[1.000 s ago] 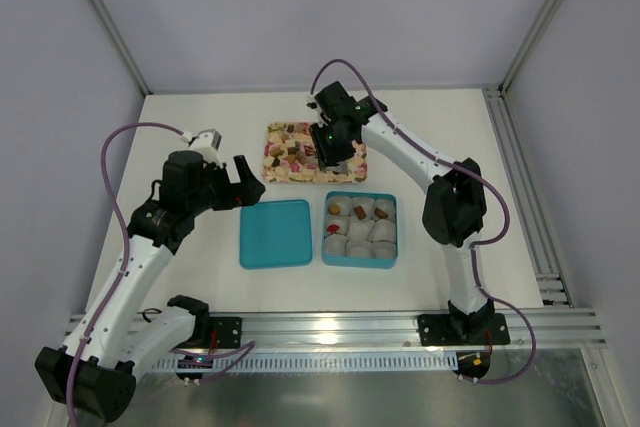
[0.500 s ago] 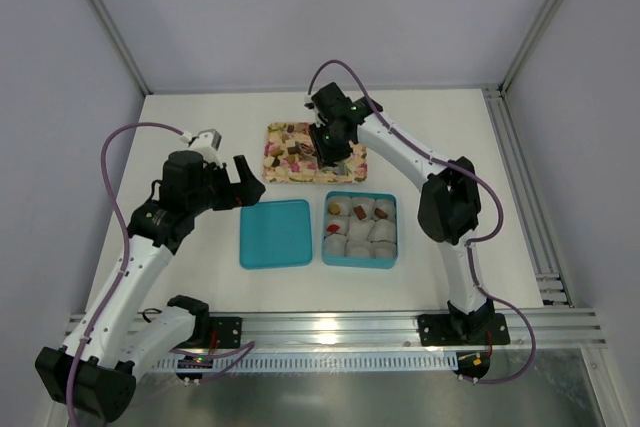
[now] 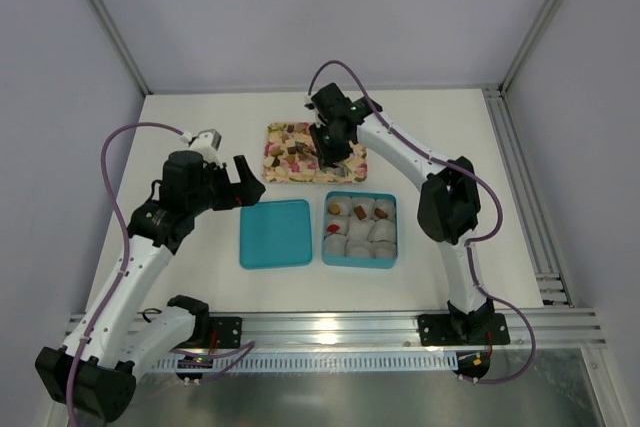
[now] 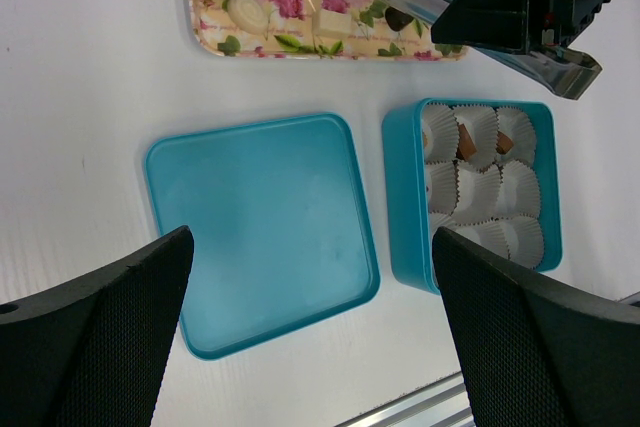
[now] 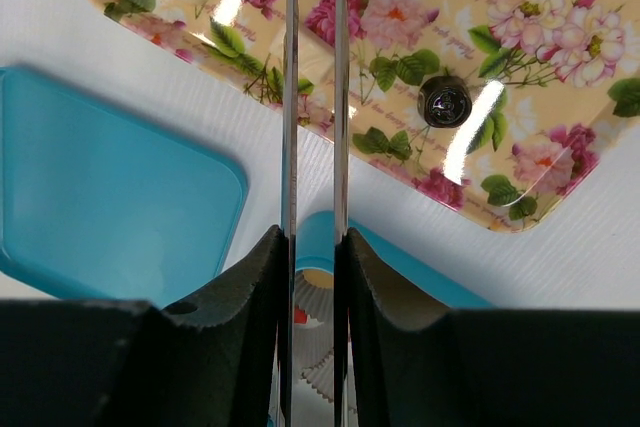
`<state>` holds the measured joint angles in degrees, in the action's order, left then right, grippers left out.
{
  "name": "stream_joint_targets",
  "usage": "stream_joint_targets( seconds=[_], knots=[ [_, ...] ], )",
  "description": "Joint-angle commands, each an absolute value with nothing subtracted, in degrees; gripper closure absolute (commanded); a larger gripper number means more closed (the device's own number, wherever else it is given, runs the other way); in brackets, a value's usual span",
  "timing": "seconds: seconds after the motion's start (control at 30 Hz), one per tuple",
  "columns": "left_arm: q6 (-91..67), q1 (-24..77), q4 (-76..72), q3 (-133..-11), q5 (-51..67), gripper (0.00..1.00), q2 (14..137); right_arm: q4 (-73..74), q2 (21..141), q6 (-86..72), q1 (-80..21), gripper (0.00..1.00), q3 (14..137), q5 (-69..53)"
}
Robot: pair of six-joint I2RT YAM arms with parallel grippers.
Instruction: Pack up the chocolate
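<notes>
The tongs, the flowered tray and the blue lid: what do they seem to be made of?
The tongs: likely polished metal, silver with mirror-like reflections. The flowered tray: glossy, perhaps lacquered plastic or tin; bright glare spots show. The lid: probably matte plastic, uniform teal, soft sheen.

Tiny mixed chocolate pieces (image 5: 445, 102) on tray (image 5: 560, 27)

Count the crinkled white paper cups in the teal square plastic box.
9 crinkled white paper cups, all inside the teal square plastic box: three along the back row, three across the middle, three along the front. None seems hidden.
</notes>
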<state>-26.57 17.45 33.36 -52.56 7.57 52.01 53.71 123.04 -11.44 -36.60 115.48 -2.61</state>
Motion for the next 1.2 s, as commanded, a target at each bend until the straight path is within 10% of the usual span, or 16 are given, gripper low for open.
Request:
stream_joint_targets(
  seconds=[0.0,1.17],
  knots=[
    [-26.5,17.3,32.6,-52.6,7.5,0.00,51.5,53.4,117.3,-11.2,-36.2,0.73,116.9,-2.0],
    [-26.4,17.3,32.4,-52.8,8.2,0.00,52.0,57.1,66.4,-15.8,-33.2,0.73,68.8,-9.7]
  ],
)
